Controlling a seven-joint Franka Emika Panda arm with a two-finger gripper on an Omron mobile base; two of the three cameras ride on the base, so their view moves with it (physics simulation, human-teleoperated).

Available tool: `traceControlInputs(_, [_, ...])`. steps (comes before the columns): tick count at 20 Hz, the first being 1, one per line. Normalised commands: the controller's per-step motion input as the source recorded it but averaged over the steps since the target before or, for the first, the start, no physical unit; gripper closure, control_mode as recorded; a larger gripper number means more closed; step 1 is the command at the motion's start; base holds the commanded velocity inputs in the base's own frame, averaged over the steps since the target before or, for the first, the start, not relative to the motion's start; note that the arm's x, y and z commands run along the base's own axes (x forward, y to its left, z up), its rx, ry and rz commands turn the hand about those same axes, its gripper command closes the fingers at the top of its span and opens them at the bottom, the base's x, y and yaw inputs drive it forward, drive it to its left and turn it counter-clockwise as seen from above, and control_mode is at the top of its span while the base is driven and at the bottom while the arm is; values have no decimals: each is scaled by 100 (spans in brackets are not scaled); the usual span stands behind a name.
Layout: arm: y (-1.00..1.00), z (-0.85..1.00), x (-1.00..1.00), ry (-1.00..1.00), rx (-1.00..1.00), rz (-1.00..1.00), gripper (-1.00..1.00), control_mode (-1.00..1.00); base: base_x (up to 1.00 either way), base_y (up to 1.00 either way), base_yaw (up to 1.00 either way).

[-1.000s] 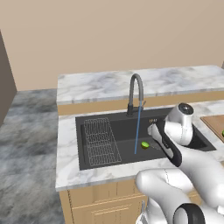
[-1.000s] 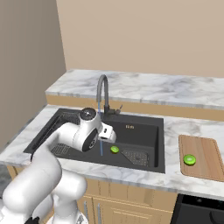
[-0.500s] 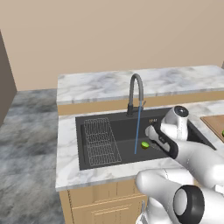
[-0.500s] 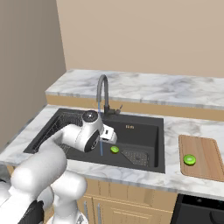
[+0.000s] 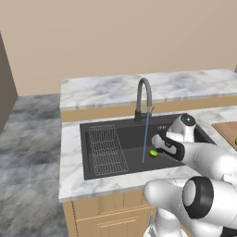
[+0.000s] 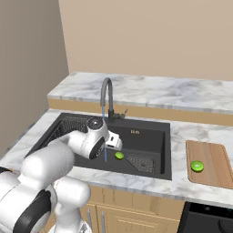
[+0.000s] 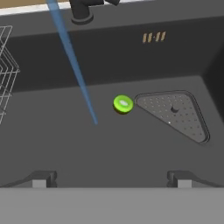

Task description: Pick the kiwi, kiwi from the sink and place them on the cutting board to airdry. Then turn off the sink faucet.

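Note:
One lime-green kiwi (image 7: 123, 104) lies on the sink (image 5: 92, 132) floor beside the mesh drain grate (image 7: 175, 113); it also shows as the kiwi (image 5: 153, 153) and kiwi (image 6: 119, 155) in the base views. My gripper (image 7: 110, 178) hangs open above the basin, short of that fruit, with nothing between its fingertips (image 7: 41, 179). A second kiwi (image 6: 197, 166) rests on the brown cutting board (image 6: 214, 175) on the counter to the right. The dark gooseneck faucet (image 5: 144, 90) is running; a blue water stream (image 7: 72, 57) falls left of the sink kiwi.
A wire rack (image 5: 107, 148) fills the sink's left half. Marble counter (image 5: 71, 162) surrounds the basin, and a raised ledge (image 6: 159, 91) runs behind the faucet. The arm's white elbow (image 6: 50, 159) leans over the front rim.
The arm has shifted slightly, bringing the hand a little further over the basin. Both kiwis lie where they were, water keeps running, and the jaws stay wide.

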Motion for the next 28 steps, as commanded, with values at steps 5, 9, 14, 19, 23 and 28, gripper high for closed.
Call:
traceControlInputs(5, [0,-11,22,0,0,0,-100,-100,0,0,0])
traceControlInputs(9, [0,-10,26,0,0,0,-100,-100,0,0,0])
traceControlInputs(14, [0,-14,23,0,0,0,-100,-100,0,0,0])
traceControlInputs(19, [0,-20,22,0,0,0,-100,-100,0,0,0])
traceControlInputs(23, [0,-24,19,0,0,0,-100,-100,0,0,0])
traceControlInputs(28, [-7,-25,16,0,0,0,-100,-100,0,0,0])
